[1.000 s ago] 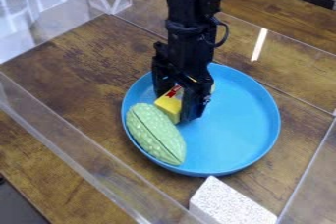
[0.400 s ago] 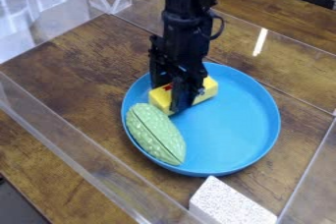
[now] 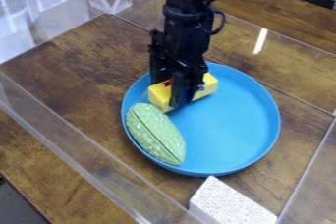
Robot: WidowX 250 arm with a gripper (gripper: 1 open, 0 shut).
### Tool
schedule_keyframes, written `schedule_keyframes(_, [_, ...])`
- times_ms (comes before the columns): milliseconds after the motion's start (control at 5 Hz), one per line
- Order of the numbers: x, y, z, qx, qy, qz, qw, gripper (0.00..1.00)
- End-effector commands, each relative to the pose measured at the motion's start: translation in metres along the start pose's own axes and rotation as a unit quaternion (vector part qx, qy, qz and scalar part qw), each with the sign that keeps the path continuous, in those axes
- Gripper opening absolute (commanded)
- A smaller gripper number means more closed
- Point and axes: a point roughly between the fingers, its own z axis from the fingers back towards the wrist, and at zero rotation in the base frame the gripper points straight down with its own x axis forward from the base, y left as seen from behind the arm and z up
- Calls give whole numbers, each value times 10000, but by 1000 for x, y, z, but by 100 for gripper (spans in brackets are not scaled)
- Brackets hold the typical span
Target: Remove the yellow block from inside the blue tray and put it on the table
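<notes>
The gripper [image 3: 175, 86] is clamped on the block [image 3: 184, 91], which sits in the tray [image 3: 250, 130], far-left of centre. Grasping looks done; next it needs lifting clear of the rim to the table [image 3: 92, 66].

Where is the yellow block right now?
The yellow block sits inside the blue tray at its back left, pinched by the gripper, just behind the green corn-like thing.
</notes>
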Motion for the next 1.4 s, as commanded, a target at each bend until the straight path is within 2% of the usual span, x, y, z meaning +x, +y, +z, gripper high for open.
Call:
schedule_keyframes(0, [9,10,24,134,-379,79,9992,0])
schedule_keyframes(200, [11,12,26,126,-377,75,9992,0])
schedule_keyframes(400, [13,15,26,108,-378,68,9992,100])
schedule_keyframes(800, [14,17,14,-5,-472,57,9989,100])
schedule_keyframes(1200, [16,18,-4,-65,-484,-69,9988,100])
